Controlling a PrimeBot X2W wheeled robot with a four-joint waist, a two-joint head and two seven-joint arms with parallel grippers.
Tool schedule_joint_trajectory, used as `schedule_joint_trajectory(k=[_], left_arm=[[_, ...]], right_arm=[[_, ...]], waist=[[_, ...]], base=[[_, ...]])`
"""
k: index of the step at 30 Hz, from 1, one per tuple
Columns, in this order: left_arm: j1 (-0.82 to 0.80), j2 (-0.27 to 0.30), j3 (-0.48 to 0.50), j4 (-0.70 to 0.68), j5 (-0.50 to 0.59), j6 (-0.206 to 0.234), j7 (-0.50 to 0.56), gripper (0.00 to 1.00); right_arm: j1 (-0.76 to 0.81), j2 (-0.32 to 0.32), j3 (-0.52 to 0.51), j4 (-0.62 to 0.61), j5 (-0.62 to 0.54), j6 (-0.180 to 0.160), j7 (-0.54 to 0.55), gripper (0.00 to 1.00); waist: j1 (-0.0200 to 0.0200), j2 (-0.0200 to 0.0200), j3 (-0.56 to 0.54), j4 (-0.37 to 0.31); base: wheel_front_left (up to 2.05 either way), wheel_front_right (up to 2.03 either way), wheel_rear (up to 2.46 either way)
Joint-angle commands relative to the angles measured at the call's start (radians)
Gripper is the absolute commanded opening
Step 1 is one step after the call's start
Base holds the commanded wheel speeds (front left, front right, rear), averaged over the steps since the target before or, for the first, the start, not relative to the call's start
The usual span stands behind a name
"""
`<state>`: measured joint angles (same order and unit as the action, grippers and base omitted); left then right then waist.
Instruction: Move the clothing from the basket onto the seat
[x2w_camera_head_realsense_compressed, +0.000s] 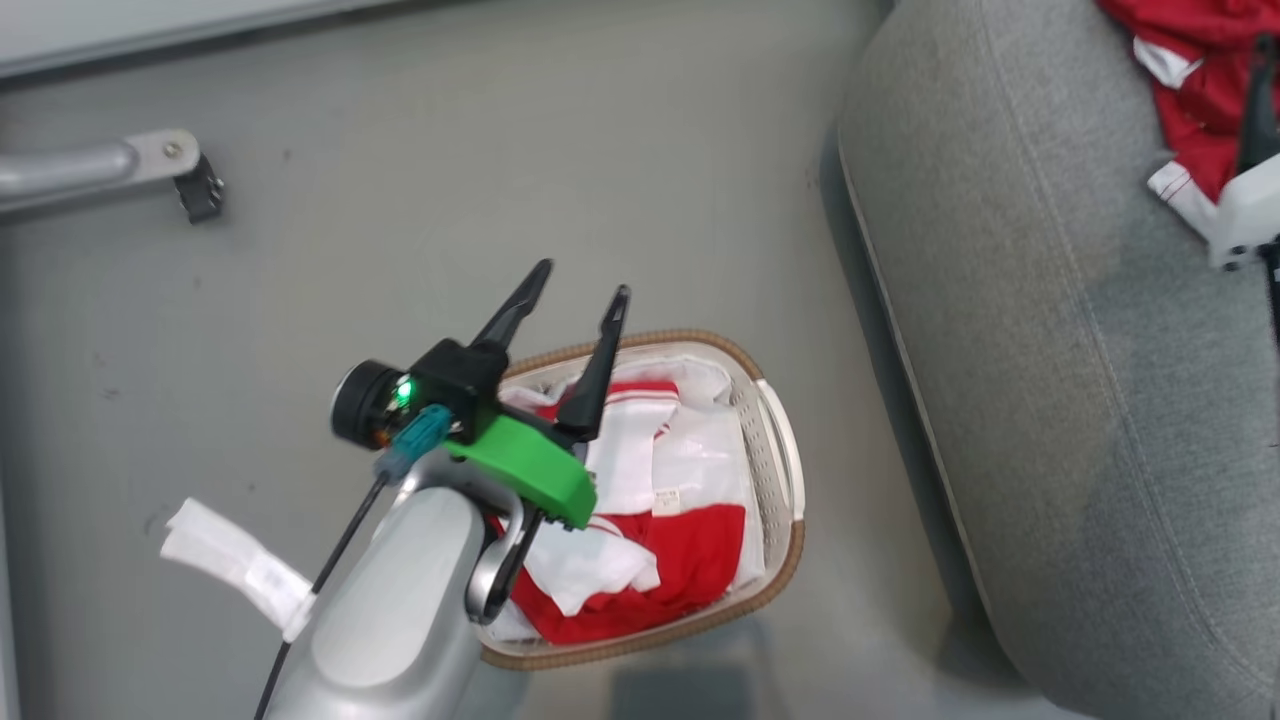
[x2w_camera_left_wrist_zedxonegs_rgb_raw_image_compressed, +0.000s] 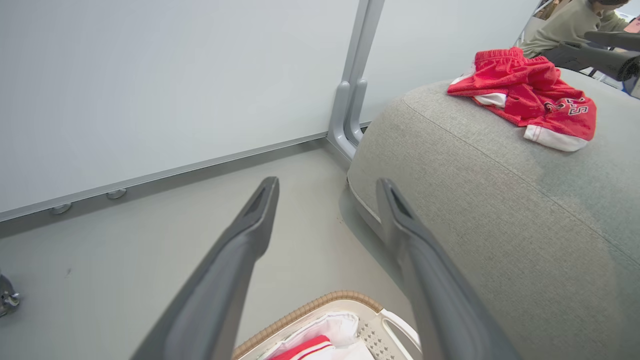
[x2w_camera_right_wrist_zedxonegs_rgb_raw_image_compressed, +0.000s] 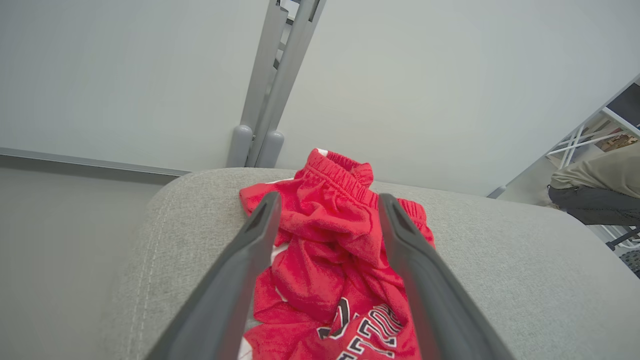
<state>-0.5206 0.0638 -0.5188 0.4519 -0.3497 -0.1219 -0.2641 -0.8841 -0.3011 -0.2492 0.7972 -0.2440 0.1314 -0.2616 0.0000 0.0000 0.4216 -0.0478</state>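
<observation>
The small oval white perforated plastic basket with its brown woven rim is seen standing on the smooth grey floor, just beside the large grey fabric-upholstered seat. Crumpled red-and-white sports clothing is piled inside the basket, with white panels uppermost and red fabric towards the near end.

The left gripper is held above the far end of the basket, its 2 long dark fingers spread wide, and nothing is gripped between them. In the left wrist view the same gripper is shown pointing over the floor towards the seat's rounded corner, with the basket's rim low between the fingers.

1 red garment with white trim and dark lettering is seen lying bunched on top of the seat, near its far edge. In the right wrist view the right gripper is held over that garment, its 2 fingers set wide apart on either side of the cloth; the fabric is shown resting on the cushion and no fold is pinched.

A white partition wall and a grey metal post are seen behind the seat. A seated person in an olive top is partly visible at the right edge.
</observation>
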Motion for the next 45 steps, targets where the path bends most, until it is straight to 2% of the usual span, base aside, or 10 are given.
schedule_joint_trajectory(k=[1, 10, 16, 21, 25, 32, 45], left_arm=[[0.033, 0.004, 0.027, -0.006, 0.001, 0.007, -0.001, 1.0], [0.161, -0.004, 0.179, -0.021, 0.006, 0.019, -0.001, 1.0], [0.242, -0.007, 0.285, -0.046, 0.021, 0.027, -0.001, 1.0], [0.304, -0.011, 0.362, -0.067, 0.029, 0.027, -0.001, 1.0], [0.346, -0.012, 0.401, -0.076, 0.034, 0.023, -0.001, 1.0], [0.422, -0.013, 0.437, -0.087, 0.016, 0.024, 0.0, 1.0], [0.473, -0.013, 0.431, -0.091, 0.001, 0.039, 0.0, 1.0]], right_arm=[[0.028, 0.015, 0.017, -0.017, 0.012, -0.001, -0.005, 1.0], [0.149, 0.124, 0.134, -0.118, 0.105, -0.001, -0.005, 1.0], [0.252, 0.193, 0.165, -0.211, 0.161, -0.001, -0.005, 1.0], [0.357, 0.237, 0.175, -0.283, 0.16, -0.001, -0.005, 1.0], [0.442, 0.247, 0.201, -0.33, 0.186, -0.001, -0.005, 1.0], [0.601, 0.249, 0.279, -0.404, 0.315, -0.001, -0.005, 1.0], [0.72, 0.249, 0.283, -0.476, 0.307, -0.001, -0.005, 1.0]], waist=[[0.0, 0.0, -0.095, 0.027], [0.0, 0.0, -0.214, 0.075], [0.0, 0.0, -0.262, 0.092], [0.0, 0.0, -0.287, 0.098], [0.0, 0.0, -0.305, 0.093], [0.0, 0.0, -0.34, 0.076], [0.0, 0.0, -0.373, 0.076]], base=[[0.0, 0.0, 0.0], [0.0, 0.0, 0.0], [0.0, 0.0, 0.0], [0.0, 0.0, 0.0], [0.0, 0.0, 0.0], [0.0, 0.0, 0.0], [0.0, 0.0, 0.0]])
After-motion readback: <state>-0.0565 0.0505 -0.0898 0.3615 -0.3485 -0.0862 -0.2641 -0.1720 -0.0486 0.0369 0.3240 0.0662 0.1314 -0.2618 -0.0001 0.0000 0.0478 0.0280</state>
